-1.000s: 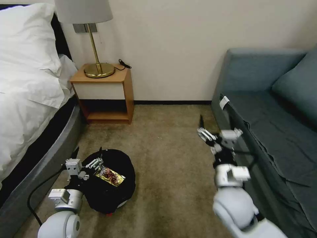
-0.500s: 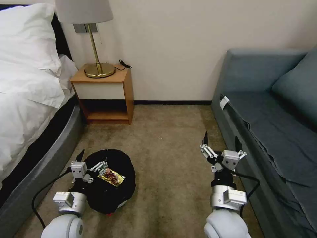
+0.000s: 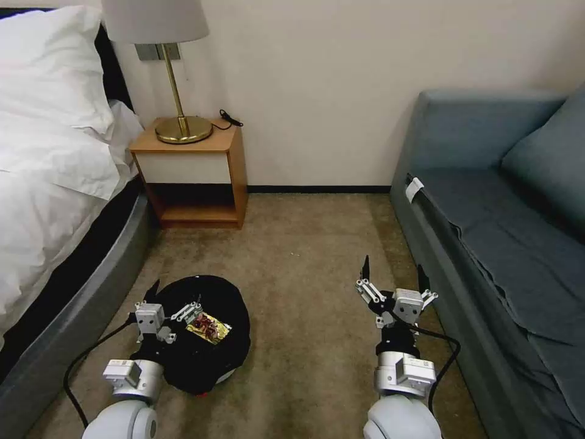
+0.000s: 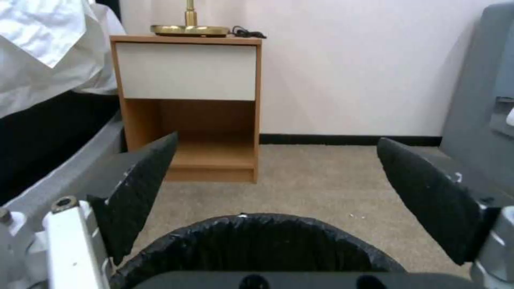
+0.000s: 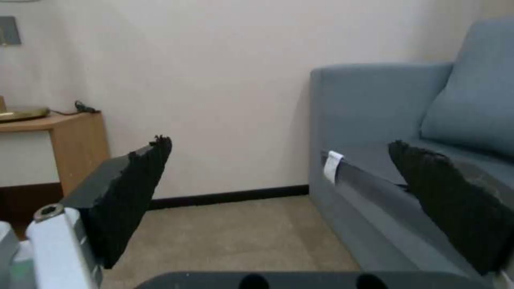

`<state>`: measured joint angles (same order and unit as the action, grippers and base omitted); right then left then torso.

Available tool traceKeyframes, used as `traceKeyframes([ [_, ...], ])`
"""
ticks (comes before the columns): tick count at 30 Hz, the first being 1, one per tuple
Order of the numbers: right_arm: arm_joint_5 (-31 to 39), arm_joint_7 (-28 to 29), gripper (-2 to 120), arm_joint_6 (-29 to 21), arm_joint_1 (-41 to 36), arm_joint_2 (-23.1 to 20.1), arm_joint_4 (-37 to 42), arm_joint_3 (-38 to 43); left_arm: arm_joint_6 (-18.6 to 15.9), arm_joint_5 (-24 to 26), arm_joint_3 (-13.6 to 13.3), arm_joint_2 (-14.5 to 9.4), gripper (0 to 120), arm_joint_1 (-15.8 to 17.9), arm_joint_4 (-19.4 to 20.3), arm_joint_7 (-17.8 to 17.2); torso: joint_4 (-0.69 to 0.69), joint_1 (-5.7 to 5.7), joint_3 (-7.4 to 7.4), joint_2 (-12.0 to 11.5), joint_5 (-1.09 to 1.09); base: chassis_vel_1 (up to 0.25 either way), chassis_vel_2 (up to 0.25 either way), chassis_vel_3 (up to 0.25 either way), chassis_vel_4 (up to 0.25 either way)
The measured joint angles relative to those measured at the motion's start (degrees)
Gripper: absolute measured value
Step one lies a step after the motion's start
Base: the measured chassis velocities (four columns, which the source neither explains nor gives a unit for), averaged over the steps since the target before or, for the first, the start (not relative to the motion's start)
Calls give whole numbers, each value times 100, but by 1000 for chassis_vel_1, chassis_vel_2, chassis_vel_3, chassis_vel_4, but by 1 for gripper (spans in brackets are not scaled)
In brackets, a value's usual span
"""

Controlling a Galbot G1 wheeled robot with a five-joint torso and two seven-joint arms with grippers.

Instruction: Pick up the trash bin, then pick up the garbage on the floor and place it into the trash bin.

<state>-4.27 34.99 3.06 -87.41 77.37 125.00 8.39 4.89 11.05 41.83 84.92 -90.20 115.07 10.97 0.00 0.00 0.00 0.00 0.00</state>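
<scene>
The round black trash bin (image 3: 228, 356), lined with a black bag, stands on the beige carpet floor (image 3: 304, 262) beside the bed. A brown-yellow snack wrapper (image 3: 209, 328), a piece of the garbage, lies inside it. My left gripper (image 3: 173, 300) hovers over the bin's near-left rim, open, with nothing between its fingers. In the left wrist view, the bin's crinkly rim (image 4: 251, 237) curves just below the left gripper (image 4: 276, 176). My right gripper (image 3: 393, 271) hangs open and empty over bare carpet next to the sofa, and the right wrist view shows the right gripper (image 5: 278, 176) spread wide.
A white-sheeted bed (image 3: 55, 183) with a grey frame runs along the left. A wooden nightstand (image 3: 195, 177) with a brass lamp (image 3: 177, 91) stands at the back wall. A blue-grey sofa (image 3: 506, 231) fills the right side. Open carpet lies between bin and sofa.
My right arm has drawn back and down towards me, its gripper still open. The left gripper has slid slightly back over the bin's rim. The bin has not moved.
</scene>
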Motion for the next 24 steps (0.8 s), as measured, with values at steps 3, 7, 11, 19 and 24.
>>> traceKeyframes([
  [3,1,1,100,-2,3,-2,0,-1,0,0,1,0,100,0,-1,0,0,0,0,0,0,0,0,0,0],
  [7,5,3,100,-4,8,-5,0,-3,0,0,2,0,100,0,-2,0,0,0,0,0,0,0,0,0,0],
  [11,7,4,100,-6,11,-7,2,-5,0,0,4,0,100,1,-2,0,0,0,0,0,0,0,0,0,0],
  [19,12,8,100,-10,14,-9,2,-6,0,2,4,0,100,2,-2,0,0,0,0,0,0,0,0,0,0],
  [24,14,8,100,-11,15,-10,2,-7,0,4,4,0,100,2,-2,-1,0,0,0,0,0,0,0,0,0],
])
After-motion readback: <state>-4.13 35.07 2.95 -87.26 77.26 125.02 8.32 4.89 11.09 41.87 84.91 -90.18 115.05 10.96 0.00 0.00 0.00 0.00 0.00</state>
